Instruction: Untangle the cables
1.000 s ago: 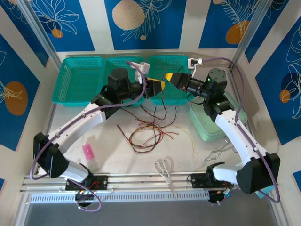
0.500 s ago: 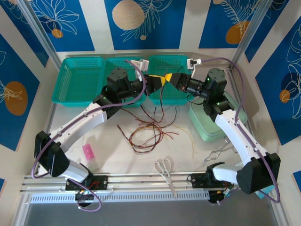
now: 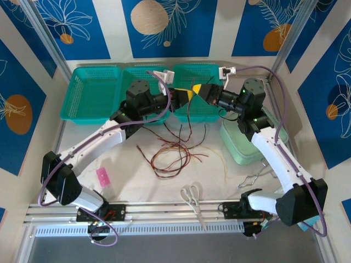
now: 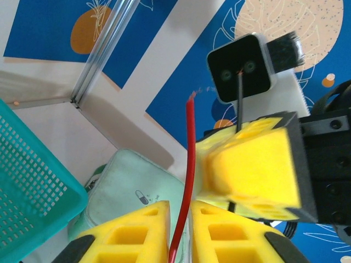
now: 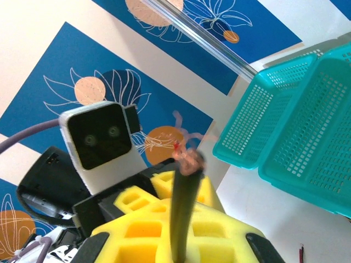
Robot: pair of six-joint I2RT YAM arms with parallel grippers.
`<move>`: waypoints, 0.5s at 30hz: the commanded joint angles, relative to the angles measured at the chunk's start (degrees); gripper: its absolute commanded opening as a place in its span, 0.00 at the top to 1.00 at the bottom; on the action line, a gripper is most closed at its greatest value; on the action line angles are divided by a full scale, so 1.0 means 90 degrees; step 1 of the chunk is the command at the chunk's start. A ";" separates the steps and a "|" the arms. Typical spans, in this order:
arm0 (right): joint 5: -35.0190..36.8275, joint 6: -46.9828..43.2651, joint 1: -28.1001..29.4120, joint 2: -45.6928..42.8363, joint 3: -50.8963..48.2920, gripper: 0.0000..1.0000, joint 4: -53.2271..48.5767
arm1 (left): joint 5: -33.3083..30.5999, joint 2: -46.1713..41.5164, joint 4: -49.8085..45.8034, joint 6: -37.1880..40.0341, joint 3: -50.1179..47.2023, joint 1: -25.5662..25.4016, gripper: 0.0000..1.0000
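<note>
A loose tangle of red, dark brown, black and tan cables (image 3: 174,153) lies mid-table, with a few strands rising to both grippers. My left gripper (image 3: 184,97) and right gripper (image 3: 198,90) meet tip to tip above the teal basket (image 3: 211,109). In the left wrist view the yellow jaws of the left gripper (image 4: 179,211) are closed in on a red cable (image 4: 189,159) that sticks up between them. The right gripper (image 5: 181,219) is shut on a black cable (image 5: 185,192) with a frayed copper end; that cable (image 4: 239,101) pokes up thinly from the right gripper (image 4: 249,164).
Teal baskets (image 3: 90,93) line the back of the table. A mint pouch (image 3: 241,145) lies at the right under the right arm. Scissors (image 3: 193,200), a pink item (image 3: 102,176) and a wire clip (image 3: 255,178) sit near the front edge.
The left gripper has crept a little toward the right gripper and its jaws have closed in. The right arm and the cable pile have barely moved.
</note>
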 commanded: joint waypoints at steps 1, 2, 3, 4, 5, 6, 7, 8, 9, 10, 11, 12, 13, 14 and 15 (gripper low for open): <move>-0.0161 0.0045 -0.0034 -0.0033 0.0230 1.00 0.0191 | -0.0030 0.0063 0.0114 0.0017 -0.0089 0.0034 0.82; -0.0180 0.0054 -0.0037 -0.0033 0.0220 1.00 0.0212 | -0.0029 0.0068 0.0125 0.0015 -0.0098 0.0029 0.83; -0.0203 0.0047 -0.0035 -0.0034 0.0229 1.00 0.0191 | -0.0024 0.0073 0.0140 0.0009 -0.0098 0.0029 0.85; -0.0195 0.0035 -0.0037 -0.0042 0.0225 1.00 0.0158 | -0.0038 0.0073 0.0154 0.0011 -0.0103 0.0029 0.90; -0.0195 0.0016 -0.0038 -0.0051 0.0220 1.00 0.0137 | -0.0048 0.0073 0.0165 0.0017 -0.0099 0.0029 0.95; -0.0185 -0.0003 -0.0052 -0.0069 0.0211 1.00 0.0108 | -0.0071 0.0064 0.0170 0.0037 -0.0098 0.0029 0.98; -0.0193 -0.0020 -0.0078 -0.0104 0.0201 1.00 0.0083 | -0.0142 0.0026 0.0158 0.0054 -0.0103 0.0029 1.00; -0.0178 -0.0039 -0.0113 -0.0134 0.0191 1.00 0.0028 | -0.0227 -0.0009 0.0141 0.0094 -0.0116 0.0029 1.00; -0.0148 -0.0061 -0.0167 -0.0193 0.0180 1.00 -0.0043 | -0.0410 -0.0083 0.0064 0.0166 -0.0136 0.0029 1.00; -0.0105 -0.0099 -0.0242 -0.0275 0.0171 1.00 -0.0151 | -0.0653 -0.0172 -0.0121 0.0272 -0.0130 0.0029 1.00; -0.0060 -0.0120 -0.0294 -0.0342 0.0162 1.00 -0.0248 | -0.0831 -0.0239 -0.0349 0.0367 -0.0067 0.0050 1.00; -0.0021 -0.0155 -0.0349 -0.0432 0.0178 1.00 -0.0382 | -0.0971 -0.0289 -0.0816 0.0509 0.0114 0.0092 1.00; 0.0009 -0.0240 -0.0402 -0.0512 0.0230 1.00 -0.0578 | -0.1125 -0.0329 -0.1297 0.0670 0.0358 0.0118 1.00; 0.0053 -0.0330 -0.0441 -0.0572 0.0292 1.00 -0.0766 | -0.1248 -0.0376 -0.1641 0.0839 0.0531 0.0118 1.00; 0.0158 -0.0452 -0.0462 -0.0640 0.0379 1.00 -0.1049 | -0.1413 -0.0461 -0.1909 0.1009 0.0663 0.0117 1.00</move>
